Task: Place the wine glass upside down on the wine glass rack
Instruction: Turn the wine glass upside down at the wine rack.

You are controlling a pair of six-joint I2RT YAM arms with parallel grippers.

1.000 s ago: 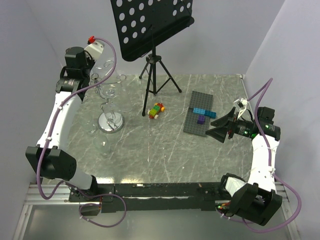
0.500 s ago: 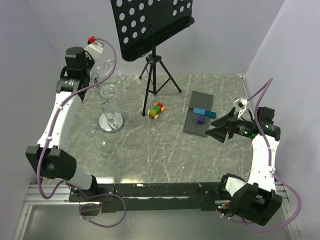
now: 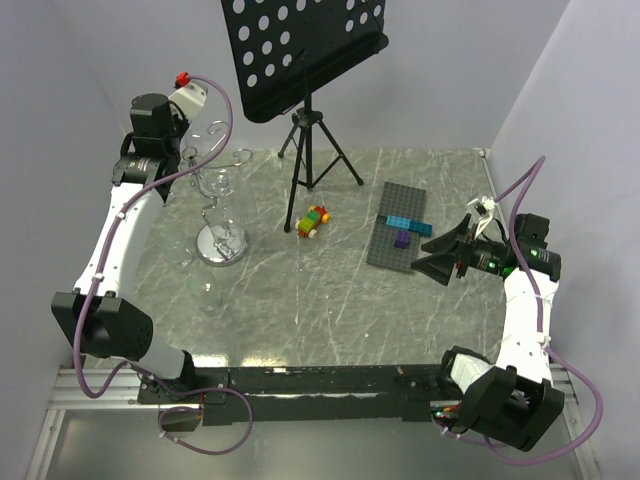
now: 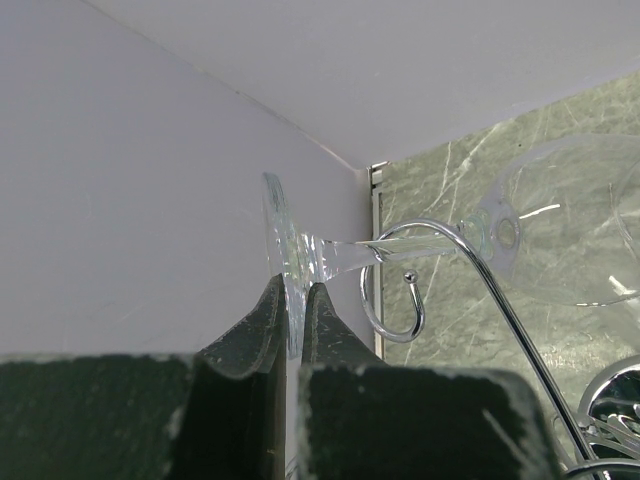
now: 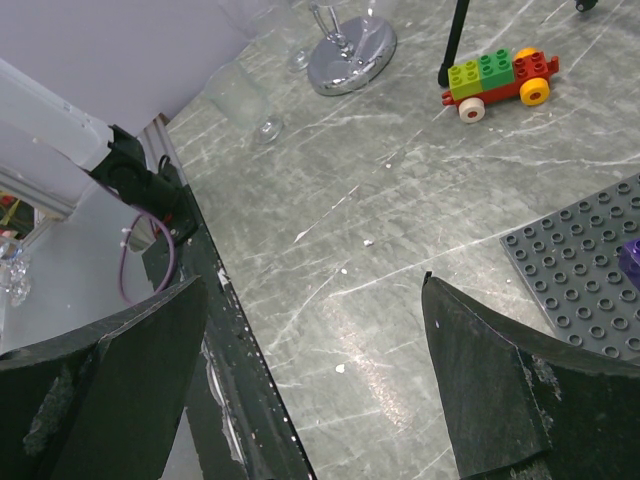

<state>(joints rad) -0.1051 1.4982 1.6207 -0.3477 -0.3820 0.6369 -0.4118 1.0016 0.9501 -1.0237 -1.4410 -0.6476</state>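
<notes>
At the far left of the wine glass rack (image 3: 220, 245), the left end effector (image 4: 293, 300) was pinched nearly shut on the thin foot of the wine glass (image 4: 560, 230). It held the foot edge-on between its two fingers. The stem ran from that grip towards the rack, and one curled hook arm (image 4: 395, 325) crossed it just behind the bowl. The bowl lay on the rack's side of the hook. The wrist view did not show whether the wire was already carrying any weight.

I judged the step in hand to be the hanging itself, with the stem threaded into the hook but the glass not yet let go. The next move would call for easing the glass down until the foot seats on the wire and the bowl hangs below it. After that the fingers would have to part and draw back away from the rack without catching the hook.

A spare glass (image 3: 207, 292) stood on the desk (image 3: 330, 290) just in front of the rack's base. To the right of the rack came the black music stand (image 3: 300, 50), a toy car (image 3: 313, 222) and a grey baseplate (image 3: 400, 195). Farthest right of the rack, the right end effector (image 5: 315, 285) hung over the desk with its fingers spread wide, holding nothing.
</notes>
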